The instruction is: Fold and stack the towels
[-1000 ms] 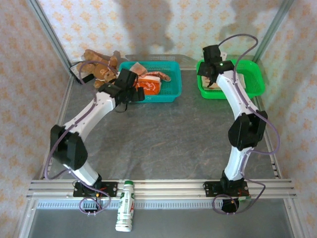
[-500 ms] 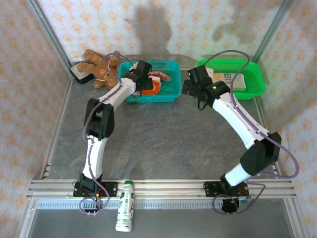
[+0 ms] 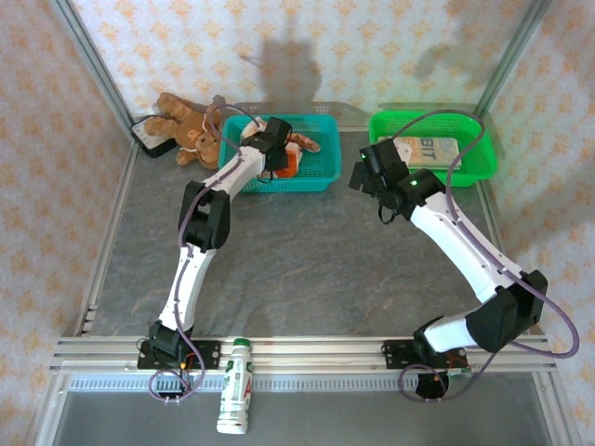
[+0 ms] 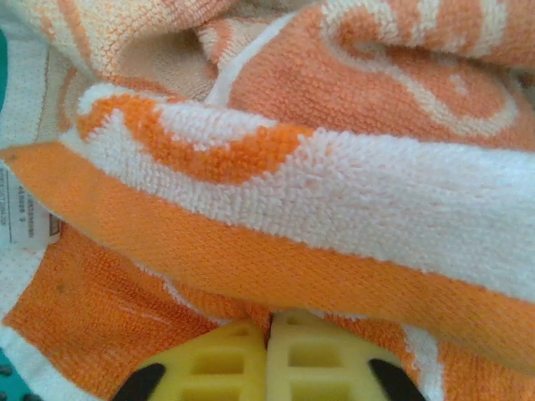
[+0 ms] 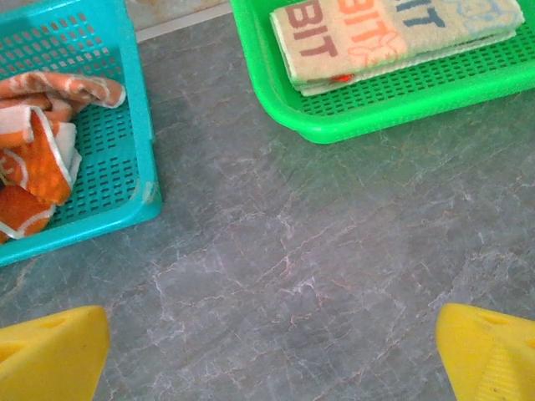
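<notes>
Crumpled orange towels point(image 3: 296, 160) with white prints lie in the teal basket point(image 3: 321, 178). My left gripper point(image 3: 272, 147) reaches down into that basket. Its yellow fingertips point(image 4: 234, 351) are shut on a fold of an orange towel point(image 4: 276, 175), with cloth pinched at my left gripper point(image 4: 269, 322). A folded cream towel point(image 3: 423, 150) with orange-red lettering lies flat in the green basket point(image 3: 476, 169). My right gripper point(image 3: 365, 174) hangs open over bare table between the baskets. The right wrist view has my right gripper point(image 5: 272, 359) holding nothing, the orange towels point(image 5: 38, 142) and the cream towel point(image 5: 393, 33).
A brown teddy bear point(image 3: 186, 125) lies on a black object point(image 3: 149, 139) at the back left. A white-and-green bottle point(image 3: 237, 400) rests on the front rail. Grey marble-patterned table point(image 3: 307, 260) stretches in front of both baskets. Patterned walls enclose the sides and back.
My left arm has stretched further into the teal basket and its gripper has shut on an orange towel. My right gripper has left the green basket and moved left over the table.
</notes>
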Robot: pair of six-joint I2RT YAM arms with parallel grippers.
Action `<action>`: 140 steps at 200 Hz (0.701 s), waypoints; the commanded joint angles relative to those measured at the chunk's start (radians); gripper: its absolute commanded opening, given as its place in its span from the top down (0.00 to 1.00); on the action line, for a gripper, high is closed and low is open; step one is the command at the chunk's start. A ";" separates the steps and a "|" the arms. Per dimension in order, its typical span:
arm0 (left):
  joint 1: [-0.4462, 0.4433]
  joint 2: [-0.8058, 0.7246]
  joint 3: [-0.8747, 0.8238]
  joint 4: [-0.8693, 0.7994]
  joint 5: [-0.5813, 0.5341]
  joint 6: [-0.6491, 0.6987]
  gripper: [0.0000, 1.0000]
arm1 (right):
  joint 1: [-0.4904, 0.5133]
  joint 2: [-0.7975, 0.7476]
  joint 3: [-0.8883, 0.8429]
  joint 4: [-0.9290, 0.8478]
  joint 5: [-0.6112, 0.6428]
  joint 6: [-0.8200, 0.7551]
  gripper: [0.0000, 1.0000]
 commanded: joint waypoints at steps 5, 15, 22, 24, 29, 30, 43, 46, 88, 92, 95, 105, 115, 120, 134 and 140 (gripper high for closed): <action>0.021 -0.102 -0.033 -0.014 0.008 0.011 1.00 | 0.004 -0.036 -0.036 0.006 0.024 0.018 0.01; 0.021 -0.147 -0.063 -0.003 0.009 0.006 1.00 | 0.003 -0.033 -0.038 0.013 0.020 0.021 0.01; 0.021 -0.187 -0.089 0.004 0.009 -0.001 1.00 | 0.003 -0.031 -0.038 0.017 0.018 0.022 0.01; 0.021 -0.195 -0.095 0.007 0.010 -0.004 1.00 | 0.003 -0.030 -0.038 0.018 0.018 0.022 0.01; 0.020 -0.224 -0.112 0.014 0.013 -0.009 1.00 | 0.003 -0.026 -0.039 0.023 0.015 0.023 0.01; 0.020 -0.231 -0.115 0.015 0.013 -0.010 1.00 | 0.003 -0.026 -0.039 0.023 0.015 0.023 0.01; 0.020 -0.293 -0.139 0.018 0.031 -0.018 1.00 | 0.003 -0.018 -0.040 0.036 0.005 0.024 0.01; 0.020 -0.308 -0.142 0.016 0.035 -0.021 1.00 | 0.003 -0.016 -0.041 0.040 0.003 0.024 0.01; 0.011 -0.481 -0.147 -0.007 0.089 -0.020 1.00 | 0.005 0.017 -0.035 0.061 -0.030 0.045 0.01; 0.009 -0.498 -0.148 -0.009 0.090 -0.020 1.00 | 0.005 0.019 -0.036 0.063 -0.032 0.045 0.01; 0.007 -0.510 -0.148 -0.012 0.091 -0.019 1.00 | 0.005 0.021 -0.037 0.066 -0.034 0.047 0.01; 0.002 -0.545 -0.149 -0.015 0.090 -0.012 1.00 | 0.004 0.025 -0.038 0.073 -0.041 0.046 0.01; -0.005 -0.572 -0.150 -0.018 0.085 -0.002 1.00 | 0.004 0.027 -0.044 0.086 -0.051 0.046 0.01; -0.007 -0.576 -0.148 -0.023 0.083 0.001 1.00 | 0.004 0.029 -0.046 0.092 -0.057 0.047 0.01; -0.010 -0.612 -0.152 -0.030 0.075 0.015 1.00 | 0.006 0.034 -0.047 0.106 -0.073 0.047 0.01; -0.011 -0.614 -0.154 -0.034 0.068 0.020 1.00 | 0.006 0.036 -0.046 0.110 -0.078 0.046 0.01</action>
